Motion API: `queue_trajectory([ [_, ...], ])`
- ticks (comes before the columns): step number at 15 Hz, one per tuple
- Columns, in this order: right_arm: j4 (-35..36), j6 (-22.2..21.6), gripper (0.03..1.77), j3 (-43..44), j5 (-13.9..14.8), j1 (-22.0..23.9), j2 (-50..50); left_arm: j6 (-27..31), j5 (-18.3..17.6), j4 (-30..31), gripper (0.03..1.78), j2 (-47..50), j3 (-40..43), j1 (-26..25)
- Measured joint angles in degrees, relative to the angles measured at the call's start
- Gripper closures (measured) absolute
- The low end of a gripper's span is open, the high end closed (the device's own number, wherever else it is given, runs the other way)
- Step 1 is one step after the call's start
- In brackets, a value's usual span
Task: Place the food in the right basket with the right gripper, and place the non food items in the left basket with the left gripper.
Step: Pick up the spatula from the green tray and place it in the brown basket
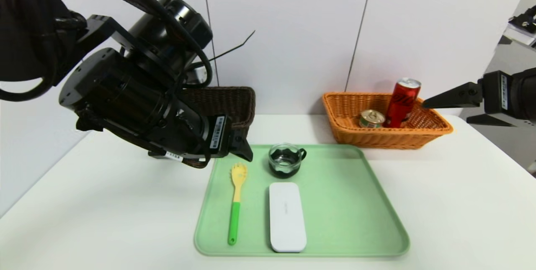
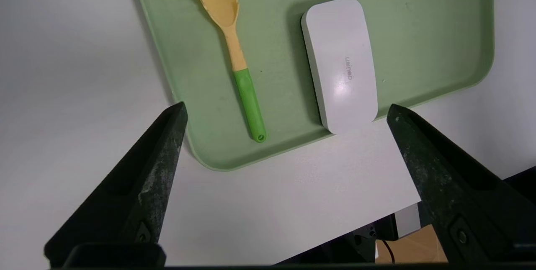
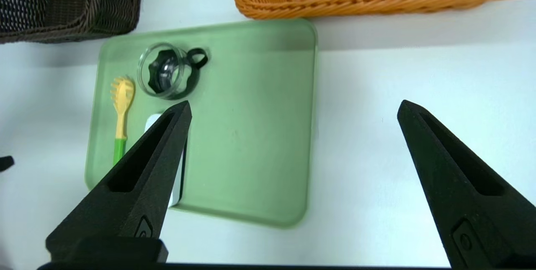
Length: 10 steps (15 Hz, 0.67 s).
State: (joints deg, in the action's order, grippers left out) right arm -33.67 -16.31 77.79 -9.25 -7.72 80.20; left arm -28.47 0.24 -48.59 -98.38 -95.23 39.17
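left claw wide, empty, above green tray's left side | right claw wide, empty, right of tray | yellow green-handled pasta spoon: lengthwise on tray's left, nearer left claw

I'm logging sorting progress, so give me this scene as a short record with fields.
food: slim red drink can and short round tin, both in orange wicker basket
non-food: yellow spoon with green handle, glass cup, flat white case, all on green tray
left gripper: open, above the tray's left side
right gripper: open, empty, right of orange basket
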Motion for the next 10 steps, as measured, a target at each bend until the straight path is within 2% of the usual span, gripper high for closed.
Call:
queue_trajectory([
  [4, -1.85, 1.1, 0.11, 0.96, 3.83, 0.45, 0.67, 0.05, 0.13, 0.06, 0.12, -2.21, -0.29, 1.56],
  [7, -3.25, 4.33, 0.11, -1.63, 4.38, 0.45, 1.02, 0.18, 2.15, -0.09, 0.12, -3.57, 0.04, 2.54],
  [10, -3.27, 10.03, 0.11, -2.6, 6.84, 0.41, 1.5, 0.41, 2.5, -0.46, 0.12, -4.55, 0.56, 3.02],
])
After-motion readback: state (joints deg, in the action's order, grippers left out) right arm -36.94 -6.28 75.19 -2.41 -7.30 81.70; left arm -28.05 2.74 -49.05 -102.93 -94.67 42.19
